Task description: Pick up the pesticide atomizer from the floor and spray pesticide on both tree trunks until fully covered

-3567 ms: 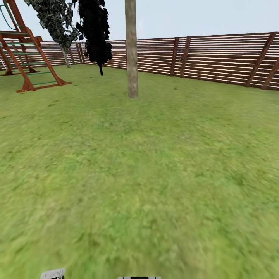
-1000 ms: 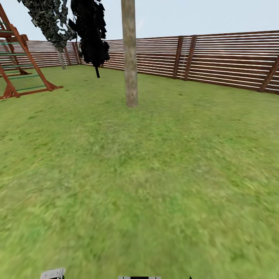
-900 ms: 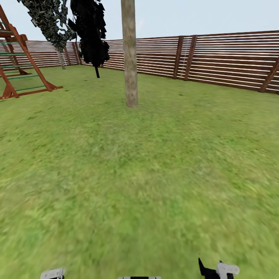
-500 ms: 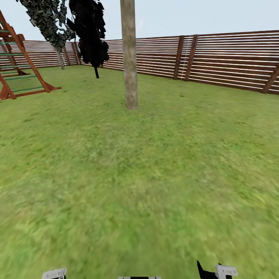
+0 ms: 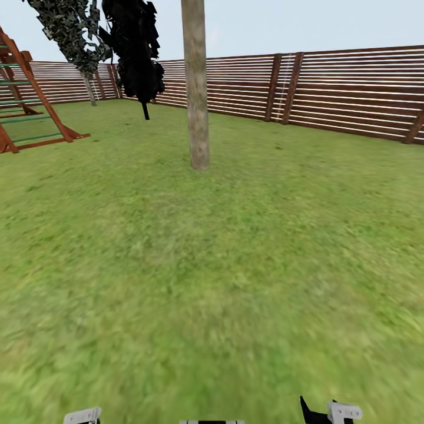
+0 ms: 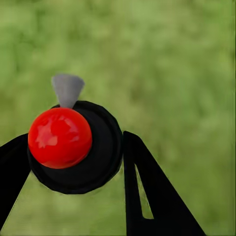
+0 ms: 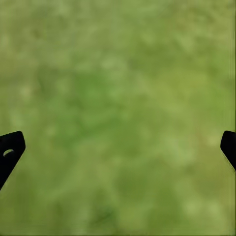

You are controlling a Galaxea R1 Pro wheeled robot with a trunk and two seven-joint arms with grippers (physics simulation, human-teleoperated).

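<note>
In the left wrist view the pesticide atomizer [image 6: 93,162], a round black body with a red ball on top and a grey nozzle, sits clamped between the black fingers of my left gripper [image 6: 73,145], above grass. My right gripper [image 7: 118,147] is open, its fingertips [image 7: 10,147] far apart over bare lawn; its dark tip also shows at the bottom edge of the head view [image 5: 321,412]. One tree [image 5: 196,88] with a thick, mottled grey-tan tree trunk stands straight ahead on the garden lawn [image 5: 235,265], several metres off.
A brown slatted fence [image 5: 341,88] runs across the back and right. A red wooden climbing frame [image 5: 29,100] stands at the left. A dark shrub [image 5: 136,53] and a mottled leafy one [image 5: 70,29] stand near the far fence. Open grass lies between me and the trunk.
The whole head view has shifted: the trunk looks slightly nearer and the climbing frame has slid left. My right gripper's tip has come into the bottom of the head view.
</note>
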